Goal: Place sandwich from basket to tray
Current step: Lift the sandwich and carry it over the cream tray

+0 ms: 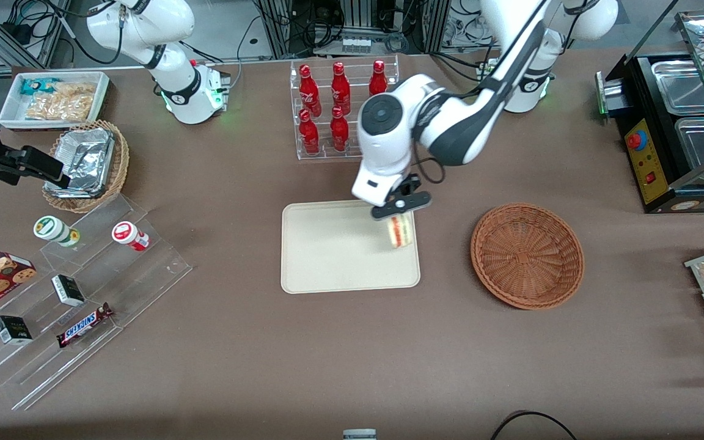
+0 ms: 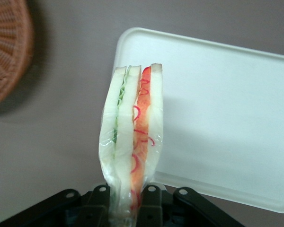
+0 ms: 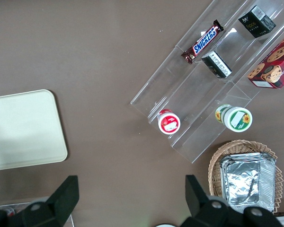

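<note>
Gripper [image 1: 401,211] clasping pale layered sandwich [image 2: 132,142]

The left arm reaches forward, its gripper [image 1: 400,209] pointing down, jaws clamped.

Quick count for you, working out from the tray [image 1: 327,256]: one sandwich [image 1: 400,231] over it in the one gripper [image 1: 401,206], one basket [image 1: 527,255] beside it, six red bottles [image 1: 338,105] farther from the front camera, two round tubs [image 1: 56,230], one Snickers bar [image 1: 83,324].
</note>
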Motion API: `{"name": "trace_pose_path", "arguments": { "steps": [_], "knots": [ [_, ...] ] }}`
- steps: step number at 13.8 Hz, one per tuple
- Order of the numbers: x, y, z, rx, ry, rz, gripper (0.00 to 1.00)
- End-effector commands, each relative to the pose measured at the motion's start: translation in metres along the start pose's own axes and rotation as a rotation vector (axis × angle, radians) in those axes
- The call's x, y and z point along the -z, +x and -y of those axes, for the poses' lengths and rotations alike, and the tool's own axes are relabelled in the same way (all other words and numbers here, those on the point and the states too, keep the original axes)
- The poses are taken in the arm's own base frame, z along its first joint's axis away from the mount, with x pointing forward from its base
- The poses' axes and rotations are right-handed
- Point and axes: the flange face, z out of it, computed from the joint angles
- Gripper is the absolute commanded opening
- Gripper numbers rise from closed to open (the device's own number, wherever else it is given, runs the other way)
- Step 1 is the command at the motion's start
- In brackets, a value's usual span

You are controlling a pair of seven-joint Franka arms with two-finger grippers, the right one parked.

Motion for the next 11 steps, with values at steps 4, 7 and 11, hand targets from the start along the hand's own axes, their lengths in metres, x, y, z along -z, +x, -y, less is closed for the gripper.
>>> {"name": "trace_pose_path", "arguments": {
  "steps": [4,7,11],
  "knots": [
    [-0.037,0.004,-0.053,-0.079,-0.071,-0.009,0.09],
    [-0.065,0.000,-0.063,-0.115,-0.080,-0.004,0.09],
    [-0.091,-0.022,-0.079,-0.148,-0.079,0.001,0.09]
  ]
}}
